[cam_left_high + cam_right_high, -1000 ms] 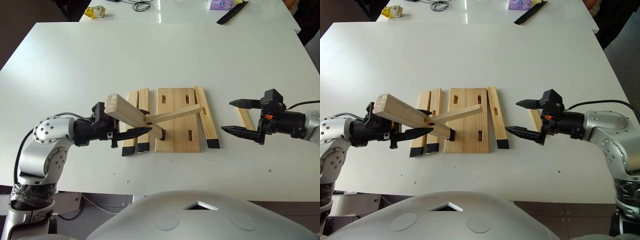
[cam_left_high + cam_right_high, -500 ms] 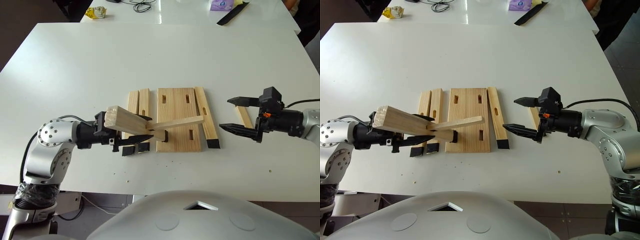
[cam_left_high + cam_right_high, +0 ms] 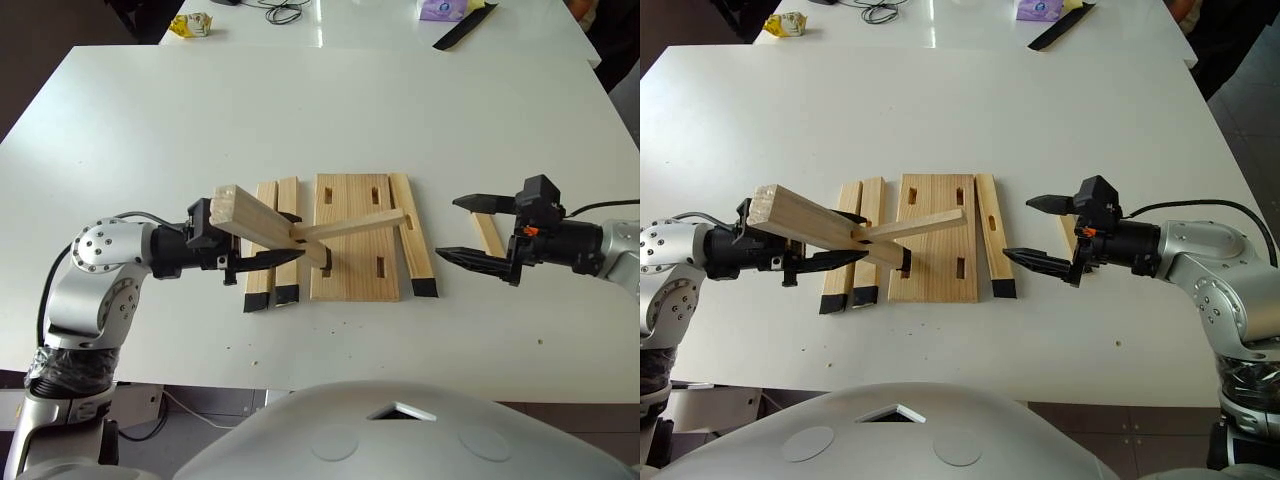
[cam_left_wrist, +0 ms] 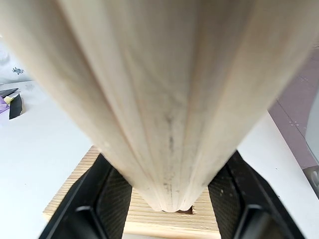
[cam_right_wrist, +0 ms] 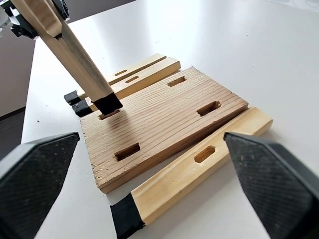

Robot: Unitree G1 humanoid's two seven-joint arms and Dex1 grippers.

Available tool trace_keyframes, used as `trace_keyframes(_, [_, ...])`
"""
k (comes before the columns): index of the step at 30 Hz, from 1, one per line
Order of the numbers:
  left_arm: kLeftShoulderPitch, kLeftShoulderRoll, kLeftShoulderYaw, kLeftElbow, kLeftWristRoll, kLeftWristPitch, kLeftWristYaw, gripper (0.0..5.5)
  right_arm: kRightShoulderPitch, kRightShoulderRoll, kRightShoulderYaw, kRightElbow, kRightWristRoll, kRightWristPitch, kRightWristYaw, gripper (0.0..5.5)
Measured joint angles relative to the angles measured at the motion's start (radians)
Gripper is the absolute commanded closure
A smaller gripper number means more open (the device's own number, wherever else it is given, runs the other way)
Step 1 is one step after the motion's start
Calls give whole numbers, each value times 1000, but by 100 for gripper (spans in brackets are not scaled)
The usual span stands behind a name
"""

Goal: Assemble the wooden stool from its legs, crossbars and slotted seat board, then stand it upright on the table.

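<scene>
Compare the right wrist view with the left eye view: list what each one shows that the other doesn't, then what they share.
Right wrist view adds: the black tip of the held leg right at a slot of the seat board. Left eye view adds: a loose piece beside the open right end effector. Shared: the left end effector gripping the leg, the crossbar joined to that leg, the board, three loose legs lying beside it.

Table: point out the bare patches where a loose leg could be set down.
The far half of the table, beyond the seat board, is bare. So is the near strip between the board and the table's front edge. Crowded: the legs flanking the board, and the gap toward the right gripper.
</scene>
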Motion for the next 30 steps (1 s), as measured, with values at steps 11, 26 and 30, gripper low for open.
trace_keyframes(11, [25,0,-1,-4,38,-59,-29,342,0,0,0,0,1,-2,9,15])
trace_keyframes(26, [93,3,5,36,43,-180,-51,342,12,-3,0,-7,0,-2,16,15])
trace_keyframes(30, [94,8,2,41,38,-188,-51,342,15,-3,0,-9,0,-2,13,15])
